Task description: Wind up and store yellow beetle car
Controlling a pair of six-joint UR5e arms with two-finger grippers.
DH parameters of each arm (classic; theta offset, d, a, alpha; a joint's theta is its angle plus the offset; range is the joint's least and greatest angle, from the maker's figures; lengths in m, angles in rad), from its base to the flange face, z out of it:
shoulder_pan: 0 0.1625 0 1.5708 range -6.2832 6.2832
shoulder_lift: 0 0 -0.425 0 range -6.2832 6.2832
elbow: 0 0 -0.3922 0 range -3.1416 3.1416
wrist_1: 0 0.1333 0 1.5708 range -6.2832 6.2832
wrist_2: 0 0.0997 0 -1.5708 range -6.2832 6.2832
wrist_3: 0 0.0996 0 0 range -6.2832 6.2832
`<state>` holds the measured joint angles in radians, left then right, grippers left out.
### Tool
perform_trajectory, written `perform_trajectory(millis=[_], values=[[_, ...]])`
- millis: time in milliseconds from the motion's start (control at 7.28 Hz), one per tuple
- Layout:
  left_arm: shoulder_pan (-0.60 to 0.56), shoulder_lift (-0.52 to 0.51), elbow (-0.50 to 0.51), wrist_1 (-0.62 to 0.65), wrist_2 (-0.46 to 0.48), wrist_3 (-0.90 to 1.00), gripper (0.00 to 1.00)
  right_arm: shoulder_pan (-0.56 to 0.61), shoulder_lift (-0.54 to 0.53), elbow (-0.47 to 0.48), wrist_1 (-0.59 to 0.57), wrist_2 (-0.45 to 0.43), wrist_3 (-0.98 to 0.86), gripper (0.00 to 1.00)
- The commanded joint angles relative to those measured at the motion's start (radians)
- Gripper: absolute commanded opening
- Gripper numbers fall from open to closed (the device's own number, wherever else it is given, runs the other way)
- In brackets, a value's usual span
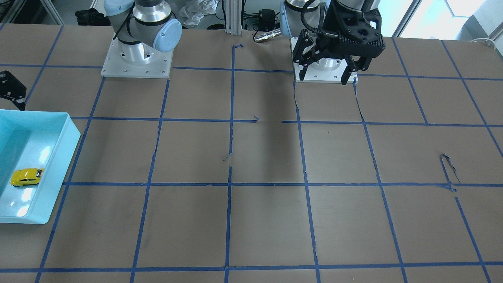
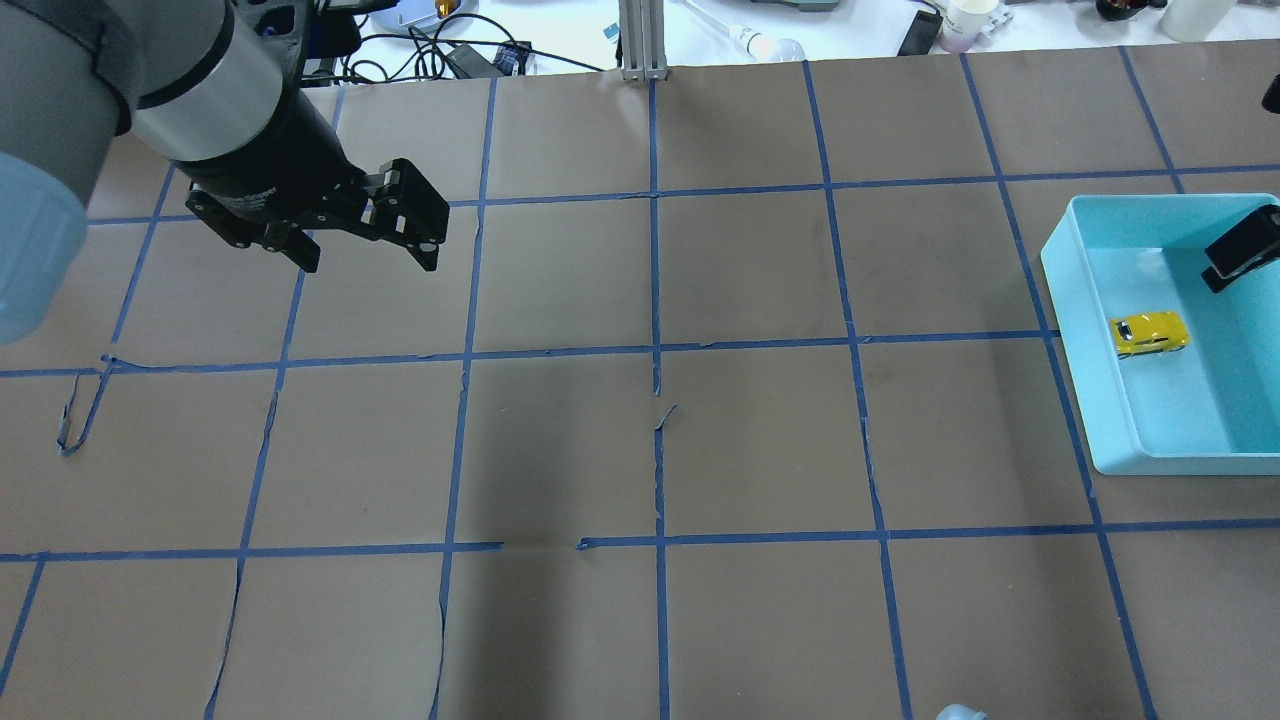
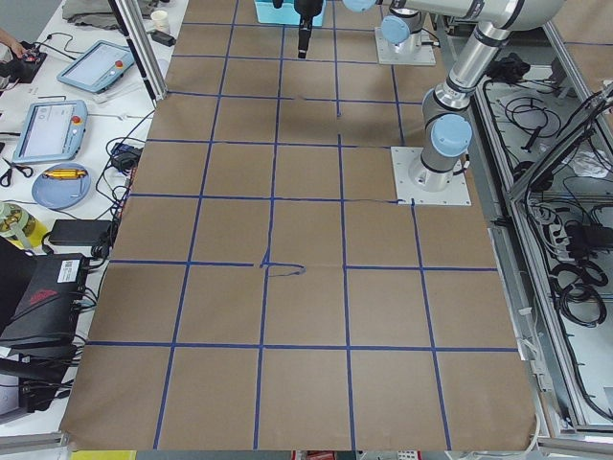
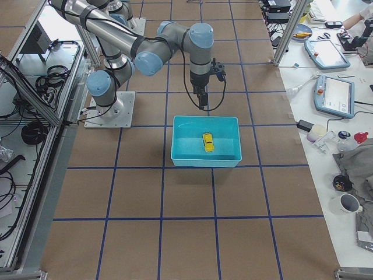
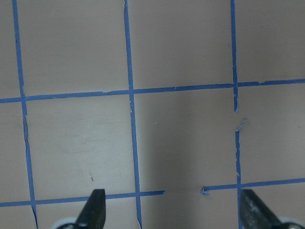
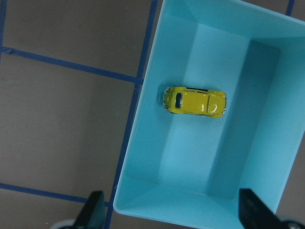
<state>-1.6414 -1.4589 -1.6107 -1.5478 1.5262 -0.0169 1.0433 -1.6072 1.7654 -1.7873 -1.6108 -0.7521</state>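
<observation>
The yellow beetle car lies on the floor of a light-blue bin, free of any gripper. It also shows in the overhead view and the front view. My right gripper is open and empty, hovering above the bin's edge nearest the robot. My left gripper is open and empty, held high over bare table far from the bin; the left wrist view shows only taped paper between its fingers.
The bin stands at the table end on my right side. Both arm bases are bolted to the table. Brown paper with a blue tape grid covers the table. A bench with tablets stands along one side of it.
</observation>
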Motion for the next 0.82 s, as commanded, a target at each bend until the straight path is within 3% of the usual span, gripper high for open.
perform_trajectory(millis=[0, 275, 687], values=[[0.0, 0.0, 0.0, 0.0, 0.0, 0.0, 1.0, 0.134, -0.008, -0.035, 0.066, 0.002, 0.199, 1.0], [0.0, 0.0, 0.0, 0.0, 0.0, 0.0, 1.0, 0.208, -0.022, -0.047, 0.117, 0.073, 0.357, 1.0], [0.0, 0.0, 0.0, 0.0, 0.0, 0.0, 1.0, 0.294, -0.036, -0.047, 0.144, 0.075, 0.596, 1.0]])
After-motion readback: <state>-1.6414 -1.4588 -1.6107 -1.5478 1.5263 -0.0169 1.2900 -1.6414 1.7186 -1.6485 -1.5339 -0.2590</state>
